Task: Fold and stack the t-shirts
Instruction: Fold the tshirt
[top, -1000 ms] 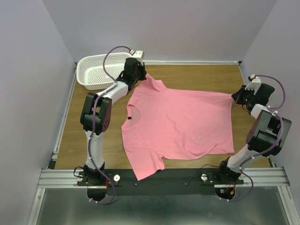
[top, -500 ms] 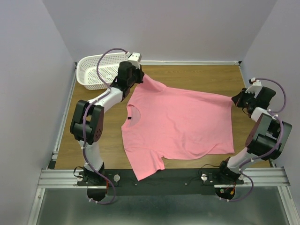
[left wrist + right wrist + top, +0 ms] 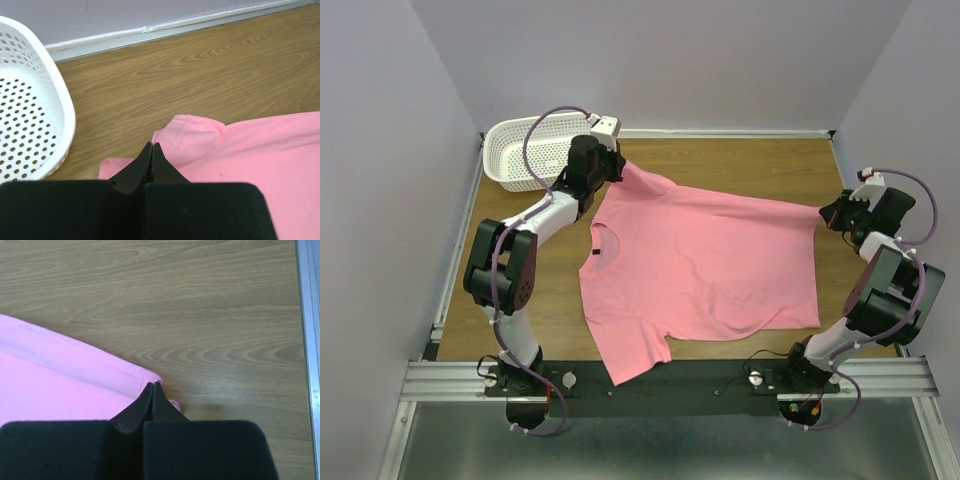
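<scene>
Across the woodgrain table (image 3: 750, 165), left gripper (image 3: 151, 145) and right gripper (image 3: 152, 385) each pinch the soft salmon-pink t-shirt (image 3: 710, 260).

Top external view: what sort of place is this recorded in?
Probably a lab test cell, not a home: bare walls box in a wood-grain table, and the left arm and right arm are bolted to a metal rail at its near edge.

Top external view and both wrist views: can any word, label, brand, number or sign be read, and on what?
No text can be read.
Small dark label at the neck of the t-shirt: too small to read.
White basket: no writing visible.
</scene>
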Controlling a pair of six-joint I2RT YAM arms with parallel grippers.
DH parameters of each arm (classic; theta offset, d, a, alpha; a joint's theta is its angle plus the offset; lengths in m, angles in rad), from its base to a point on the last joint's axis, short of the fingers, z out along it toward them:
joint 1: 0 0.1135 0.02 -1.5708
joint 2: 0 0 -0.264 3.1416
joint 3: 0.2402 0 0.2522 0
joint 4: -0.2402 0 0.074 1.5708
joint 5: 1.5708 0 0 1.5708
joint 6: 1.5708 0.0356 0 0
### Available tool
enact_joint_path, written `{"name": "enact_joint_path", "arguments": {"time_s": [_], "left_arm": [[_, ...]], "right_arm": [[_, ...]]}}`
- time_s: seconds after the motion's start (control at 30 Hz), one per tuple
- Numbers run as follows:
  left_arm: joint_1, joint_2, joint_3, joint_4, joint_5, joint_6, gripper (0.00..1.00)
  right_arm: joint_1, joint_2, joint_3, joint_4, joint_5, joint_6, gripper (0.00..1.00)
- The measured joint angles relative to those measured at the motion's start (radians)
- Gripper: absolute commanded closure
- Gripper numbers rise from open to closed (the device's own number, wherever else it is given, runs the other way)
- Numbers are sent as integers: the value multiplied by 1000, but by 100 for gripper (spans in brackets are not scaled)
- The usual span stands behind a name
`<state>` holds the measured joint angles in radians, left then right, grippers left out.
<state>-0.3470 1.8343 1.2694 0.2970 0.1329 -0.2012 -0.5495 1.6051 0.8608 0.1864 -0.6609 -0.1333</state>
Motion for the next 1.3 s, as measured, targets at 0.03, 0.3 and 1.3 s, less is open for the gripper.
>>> {"name": "enact_joint_path", "arguments": {"time_s": [0.03, 0.3, 1.3], "left_arm": [[0, -10, -3, 0, 0, 1, 100], [0, -96, -38, 0, 0, 9, 100], [0, -185, -119, -60, 15, 15, 100]], "right_arm": [[-1, 0, -1, 0, 0, 0, 99], [-2, 1, -2, -1, -6, -7, 100], [-2, 54, 20, -8, -7, -6, 99]]}}
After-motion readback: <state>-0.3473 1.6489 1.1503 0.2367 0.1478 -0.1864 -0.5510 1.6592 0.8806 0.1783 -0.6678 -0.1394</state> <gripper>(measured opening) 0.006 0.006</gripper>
